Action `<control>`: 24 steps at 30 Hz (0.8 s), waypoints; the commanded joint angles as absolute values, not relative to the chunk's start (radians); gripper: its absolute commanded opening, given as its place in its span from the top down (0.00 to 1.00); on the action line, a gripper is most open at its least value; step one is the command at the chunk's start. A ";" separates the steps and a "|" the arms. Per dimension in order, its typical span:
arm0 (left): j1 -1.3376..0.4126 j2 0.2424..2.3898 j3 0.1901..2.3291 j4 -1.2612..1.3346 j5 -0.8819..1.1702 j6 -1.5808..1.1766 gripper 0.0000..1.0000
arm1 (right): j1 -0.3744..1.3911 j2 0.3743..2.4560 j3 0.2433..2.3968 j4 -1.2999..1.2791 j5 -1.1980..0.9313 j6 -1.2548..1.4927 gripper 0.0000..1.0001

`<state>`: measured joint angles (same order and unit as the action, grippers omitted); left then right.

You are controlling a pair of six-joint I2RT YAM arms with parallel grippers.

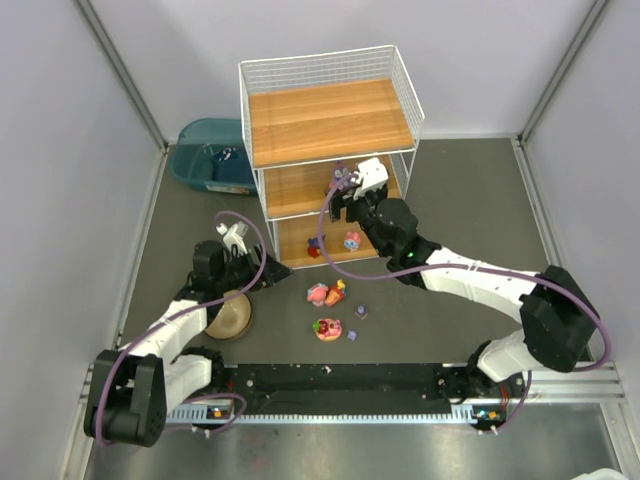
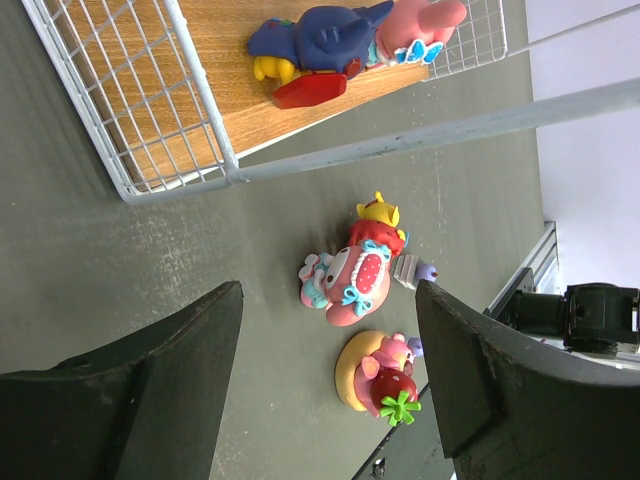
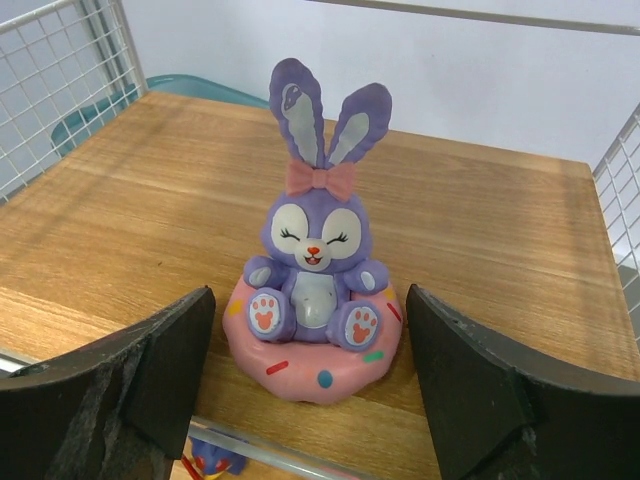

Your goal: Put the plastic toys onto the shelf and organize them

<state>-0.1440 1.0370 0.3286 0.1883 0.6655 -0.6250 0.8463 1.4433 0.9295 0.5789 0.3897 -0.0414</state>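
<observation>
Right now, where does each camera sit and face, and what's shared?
Top external: above and behind, looking down on both arms and shelf.
Left wrist: looks down past the open left claw at the pink toy.
Right wrist: faces the purple bunny between the right claw's fingers.
Shared: top and left wrist show the pink toy.

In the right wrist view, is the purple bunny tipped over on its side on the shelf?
No: the purple bunny sits upright on a wooden board of the shelf, with its ears pointing straight up.

Plain pale grey walls (image 1: 70, 150) box in a dark grey matte floor (image 1: 470, 200); light even, soft shadows
</observation>
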 commanded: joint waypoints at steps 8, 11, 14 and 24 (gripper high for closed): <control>-0.143 1.042 0.344 0.239 0.680 -0.611 0.25 | 0.836 1.462 0.939 0.609 0.351 -0.012 0.28; -0.143 1.043 0.345 0.239 0.681 -0.611 0.25 | 0.836 1.465 0.939 0.600 0.345 -0.009 0.32; -0.143 1.042 0.345 0.241 0.681 -0.611 0.25 | 0.836 1.463 0.933 0.598 0.344 -0.008 0.35; -0.143 1.043 0.342 0.239 0.684 -0.612 0.24 | 0.870 1.476 0.930 0.588 0.429 -0.026 0.40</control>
<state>-0.1440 1.0389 0.3286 0.1886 0.6659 -0.6250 0.8505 1.4513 0.9295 0.5968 0.3733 -0.0334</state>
